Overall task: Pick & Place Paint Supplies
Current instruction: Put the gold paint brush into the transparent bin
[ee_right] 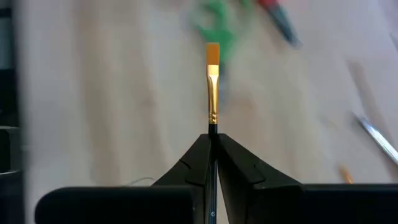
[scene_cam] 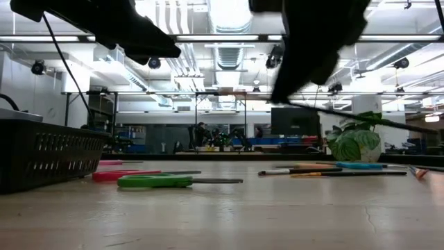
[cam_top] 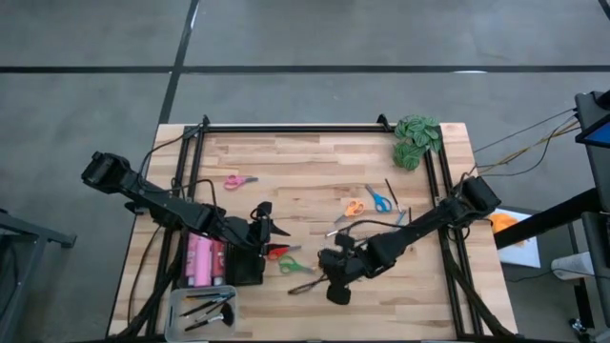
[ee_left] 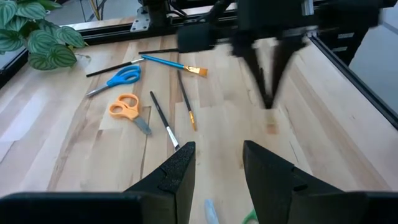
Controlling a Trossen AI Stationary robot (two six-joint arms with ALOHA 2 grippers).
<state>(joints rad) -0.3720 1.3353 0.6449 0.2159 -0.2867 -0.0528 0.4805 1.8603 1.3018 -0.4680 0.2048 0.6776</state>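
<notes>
Paint brush (ee_right: 212,81) pinched in right gripper (ee_right: 213,138), bristles jutting ahead of closed fingertips, above table (cam_top: 315,162) — thin handle, could swivel or slip mid-carry. Left gripper (ee_left: 219,163) nearby, part-open, empty — collision risk.

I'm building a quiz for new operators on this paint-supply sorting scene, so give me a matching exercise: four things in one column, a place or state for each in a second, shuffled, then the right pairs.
Things
1. right gripper
2. left gripper
3. green scissors
4. pink paint bottles

Places or states
A. lying flat on the table
B. inside the black basket
C. shut on a gold-ferruled brush
D. fingers apart, nothing between them

Pairs: 1-C, 2-D, 3-A, 4-B
</notes>
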